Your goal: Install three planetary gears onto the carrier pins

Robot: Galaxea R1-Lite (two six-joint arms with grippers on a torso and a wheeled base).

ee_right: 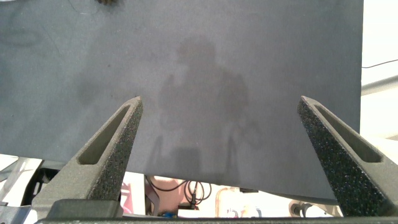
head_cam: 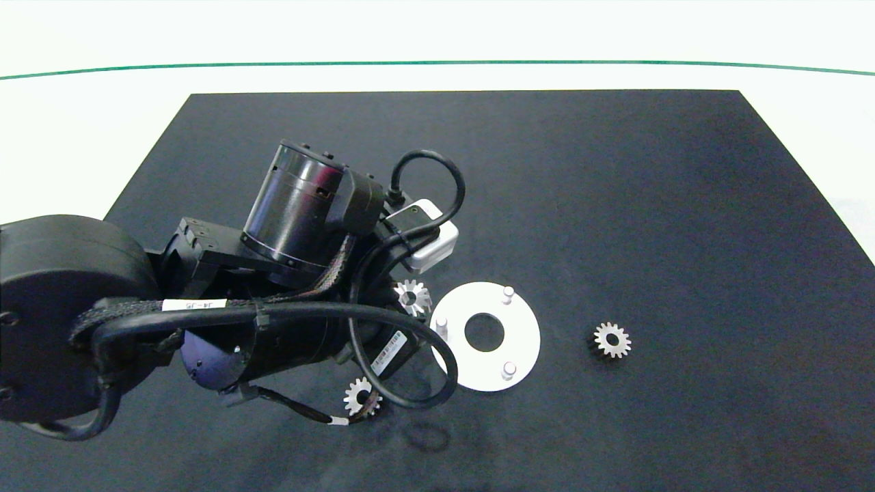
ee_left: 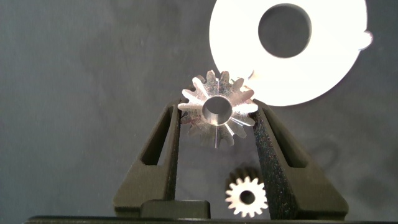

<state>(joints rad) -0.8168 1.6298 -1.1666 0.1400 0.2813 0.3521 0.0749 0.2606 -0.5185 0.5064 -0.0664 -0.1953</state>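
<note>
A: Where's the left gripper (ee_left: 216,118)?
B: Over the mat (head_cam: 615,205), just off the white disc (head_cam: 523,338) at its 9–10 o'clock. Fingers clamped on one planetary gear (ee_left: 216,109), squeezed by its teeth from both sides. In the head view only part of that gear (head_cam: 413,296) peeks out from under the arm; the fingers themselves are hidden there by wrist and cables.

A: Other gears?
B: Second gear (head_cam: 361,397) lies flat on the mat at approx 7–8 o'clock from the disc, partly crossed by a black cable (head_cam: 410,321). The left wrist cam sees it (ee_left: 247,197) between and below the fingers, apart from the held one. Third gear (head_cam: 612,339) sits alone at 3 o'clock from the disc, well apart.

A: Carrier pins?
B: Three white pegs, all bare. One at the disc's 1 o'clock (head_cam: 507,294), one at 5 o'clock (head_cam: 508,370), one at 9 o'clock (head_cam: 441,324), nearest the held gear. In the left wrist cam the disc (ee_left: 323,68) is cut off by the frame edge and so bright the pegs are hard to make out; the held gear overlaps its rim.

A: Right gripper (ee_right: 227,140)?
B: Not in the head view. Its own cam shows the fingers spread wide, nothing between them, over the mat's edge w/ clutter beyond.
</note>
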